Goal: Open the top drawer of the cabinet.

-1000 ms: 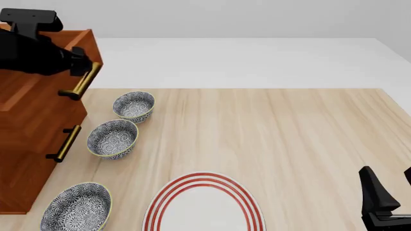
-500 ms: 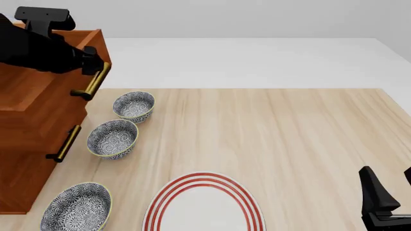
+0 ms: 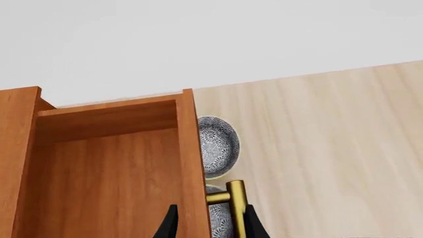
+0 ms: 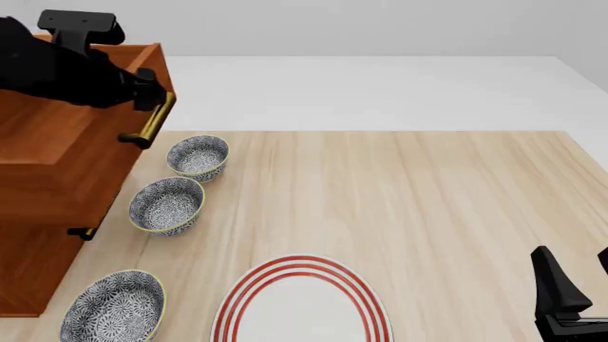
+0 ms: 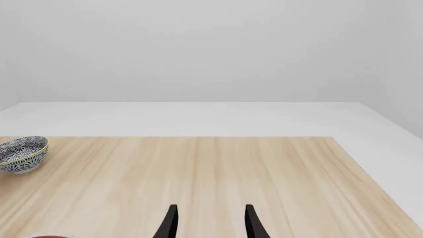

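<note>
The cabinet (image 4: pixel 38 214) stands at the table's left edge. Its top drawer (image 4: pixel 67 142) is pulled out, and its empty inside (image 3: pixel 106 183) shows in the left wrist view. My left gripper (image 4: pixel 147 89) sits at the drawer's brass handle (image 4: pixel 152 121). In the left wrist view the gripper (image 3: pixel 211 220) has its fingers wide apart, straddling the handle (image 3: pixel 237 208) and the drawer front (image 3: pixel 193 163). My right gripper (image 4: pixel 579 274) rests open and empty at the front right, seen also in its wrist view (image 5: pixel 210 220). A lower drawer's handle (image 4: pixel 85 232) peeks out below.
Three patterned bowls (image 4: pixel 198 155) (image 4: pixel 167 204) (image 4: pixel 116 308) stand in a row just right of the cabinet, under the open drawer's front. A red-ringed white plate (image 4: pixel 302 303) lies at front centre. One bowl (image 5: pixel 23 152) shows in the right wrist view.
The top drawer has slid further out to the right, with my left gripper moving along at its handle. It now covers most of the lower handle. The right arm has not moved.
</note>
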